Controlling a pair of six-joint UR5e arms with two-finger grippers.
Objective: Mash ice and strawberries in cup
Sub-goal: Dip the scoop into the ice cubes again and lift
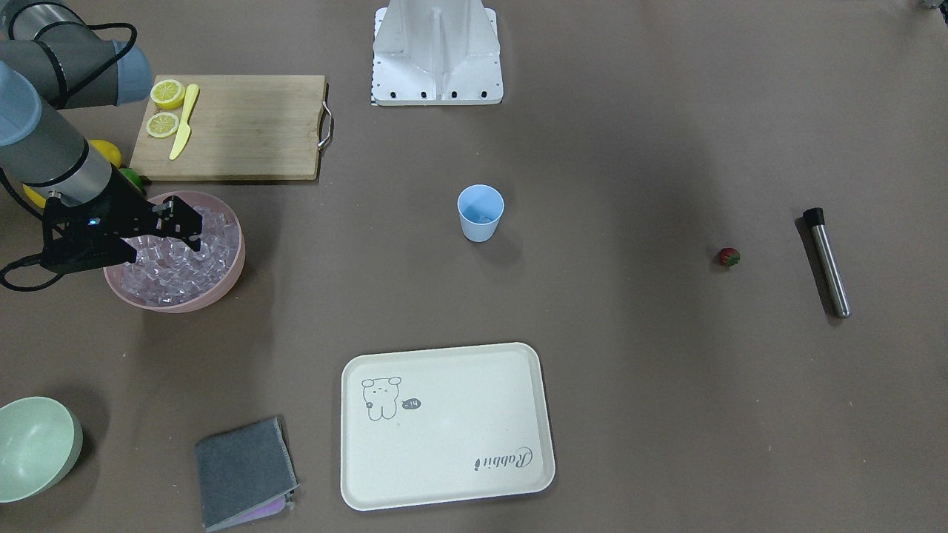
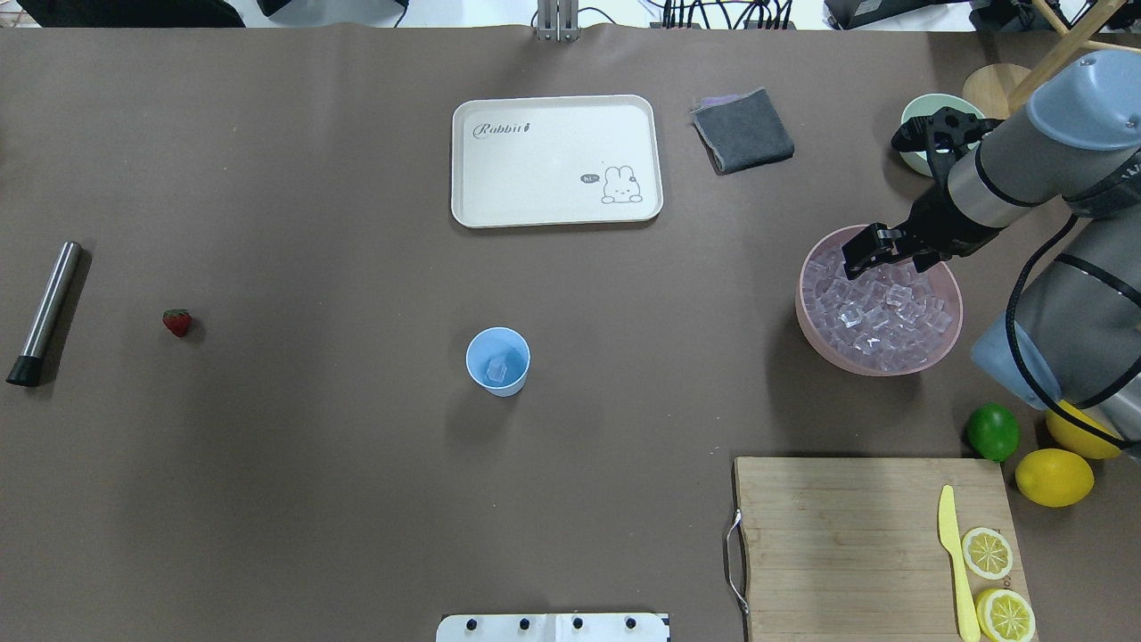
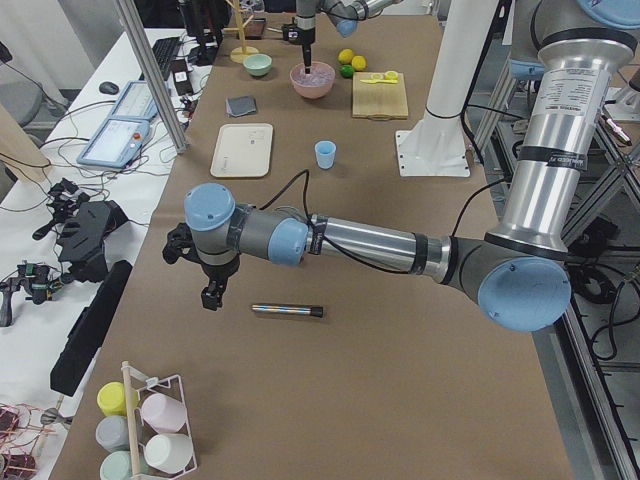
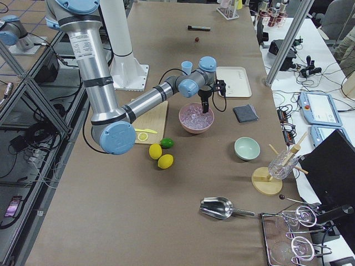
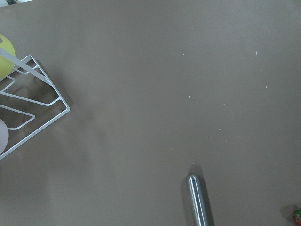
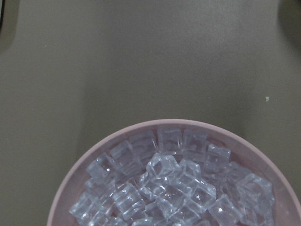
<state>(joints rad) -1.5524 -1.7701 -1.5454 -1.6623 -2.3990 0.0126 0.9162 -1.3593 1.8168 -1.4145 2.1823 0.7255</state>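
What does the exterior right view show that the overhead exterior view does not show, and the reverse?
Only exterior right: a metal scoop lying on the table nearer the camera than the green bowl.
Only overhead: the ice cube inside the cup; from the side, the cup's inside is hidden.
Both: the right tool above the pink bowl of ice, the tray, the cloth, the strawberry and the steel rod.
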